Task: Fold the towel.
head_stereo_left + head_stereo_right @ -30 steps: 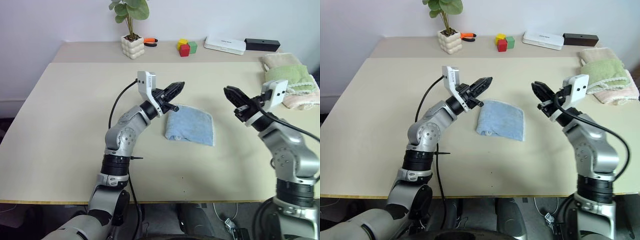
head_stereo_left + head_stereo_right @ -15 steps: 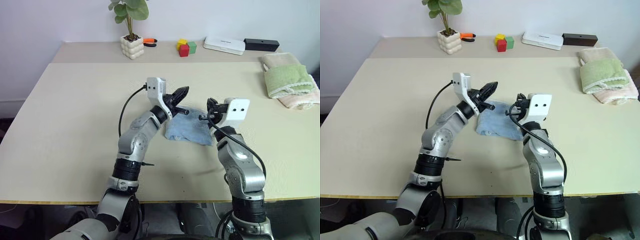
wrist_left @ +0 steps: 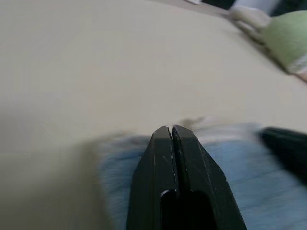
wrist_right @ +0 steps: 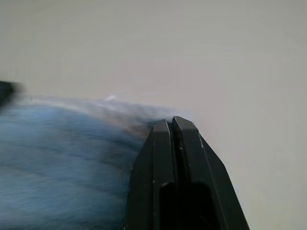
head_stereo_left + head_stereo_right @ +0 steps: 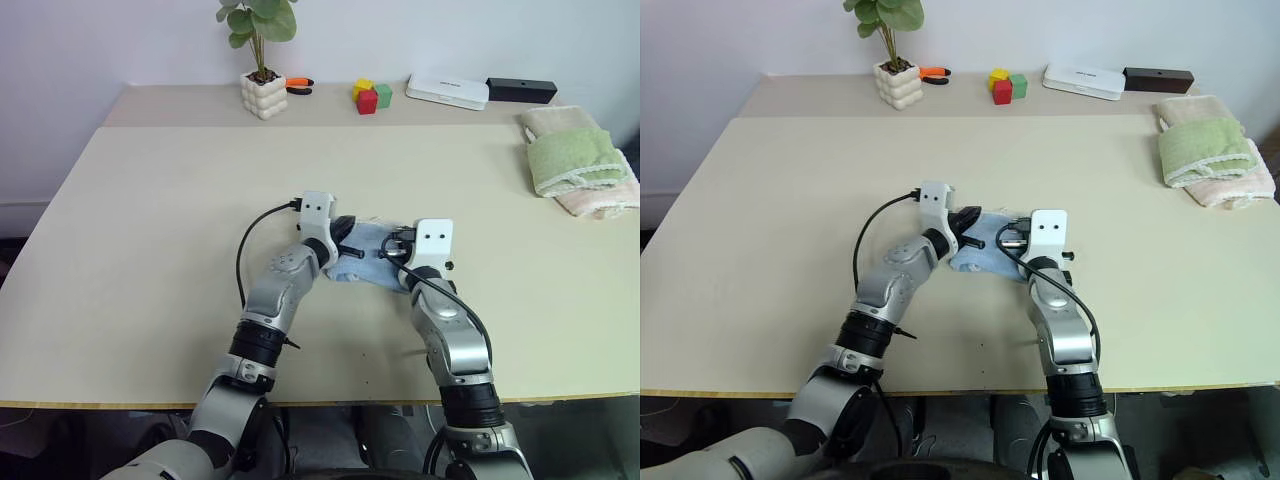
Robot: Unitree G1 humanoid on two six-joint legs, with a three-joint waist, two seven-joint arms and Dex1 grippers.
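Folded light blue terry-cloth towel [image 5: 372, 258] lying near the centre of the beige rectangular table [image 5: 150, 200]. Left gripper [image 3: 171, 129], fingers pressed together, low over the towel's 9 o'clock side; right gripper [image 4: 170, 121], fingers likewise pressed together, at its 3 o'clock side; neither visibly pinches cloth. At the table's 2 o'clock corner, a folded green towel [image 5: 578, 156] rests on a pale pink one [image 5: 600, 197].

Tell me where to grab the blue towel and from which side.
Grip the towel at its two far corners, coming in level from the near side, one claw per corner. It lies flat and already folded small, so only the edges offer a pinchable lip. Both claws are shut now and would need opening first.
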